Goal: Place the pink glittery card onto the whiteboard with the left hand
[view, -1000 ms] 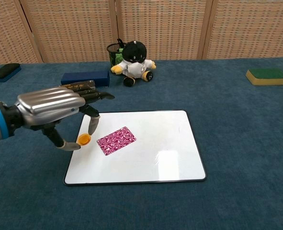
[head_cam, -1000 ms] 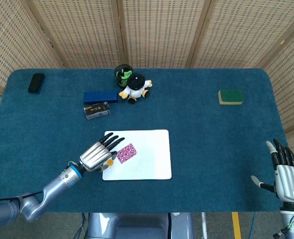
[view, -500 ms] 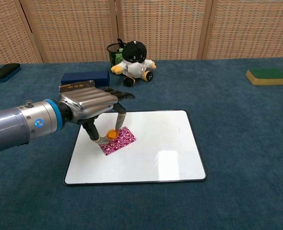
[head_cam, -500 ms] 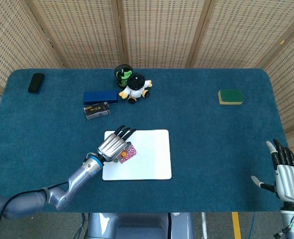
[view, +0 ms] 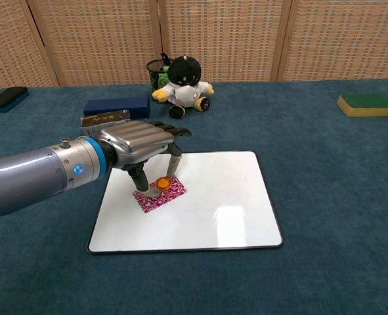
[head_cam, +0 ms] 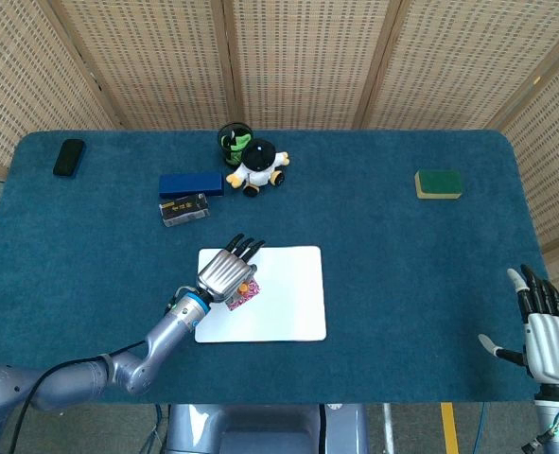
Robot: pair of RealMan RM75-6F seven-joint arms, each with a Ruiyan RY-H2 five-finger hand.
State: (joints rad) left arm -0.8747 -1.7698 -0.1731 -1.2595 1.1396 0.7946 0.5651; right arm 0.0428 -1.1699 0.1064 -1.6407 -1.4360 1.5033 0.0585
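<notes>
Left hand is hovering low over the pink glittery card, which is lying flat on the whiteboard, near its left edge. Its fingers are curling downward, tips at or on the card; whether they are pinching it or only pressing I cannot tell from either view, since the palm is covering most of the card in the head view. A small round orange cap is sitting right over the card's middle. Card appears to be already resting on the board, so I am judging the step in hand to be the release. To do that well I am planning to ease the fingers apart slowly and lift straight up, so the card is not dragged off the board's edge or flicked. Right hand is idling at the worktop's far right edge, fingers extended and apart, holding nothing.
</notes>
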